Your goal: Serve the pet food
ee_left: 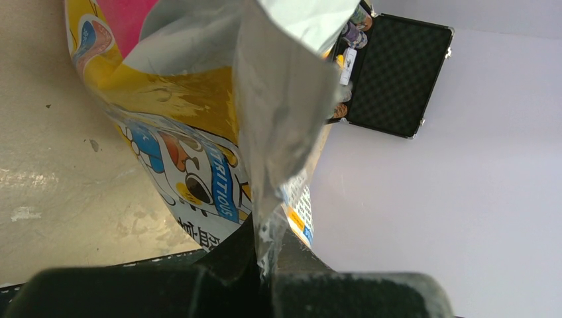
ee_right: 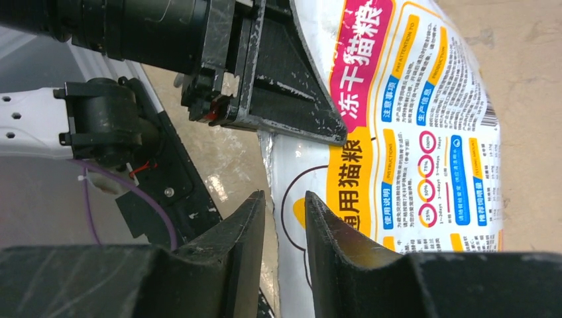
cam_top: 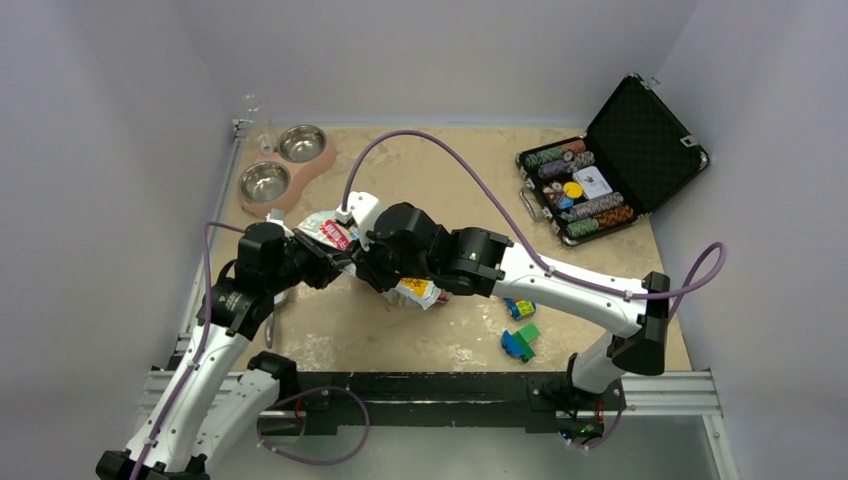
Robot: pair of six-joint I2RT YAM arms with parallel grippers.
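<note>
The pet food bag (cam_top: pixel 412 291), crinkly white, yellow and red with a cartoon cat, is held between both arms at the table's middle left. My left gripper (cam_top: pixel 318 262) is shut on the bag's silver top edge, which shows pinched in the left wrist view (ee_left: pixel 268 262) with the bag (ee_left: pixel 199 132) hanging beyond. My right gripper (cam_top: pixel 366 266) is open; in the right wrist view (ee_right: pixel 285 202) its jaws stand slightly apart at the bag's (ee_right: pixel 411 132) white top edge, without pinching it. The left gripper's fingers (ee_right: pixel 285 99) show there too, clamped on the bag. No kibble shows.
A pink double feeder (cam_top: pixel 322 163) with two steel bowls (cam_top: pixel 302 143) (cam_top: pixel 265 182) stands at the back left. An open black case of poker chips (cam_top: pixel 600 170) sits at the back right, and also shows in the left wrist view (ee_left: pixel 397 73). Coloured toy blocks (cam_top: pixel 520 335) lie near the front.
</note>
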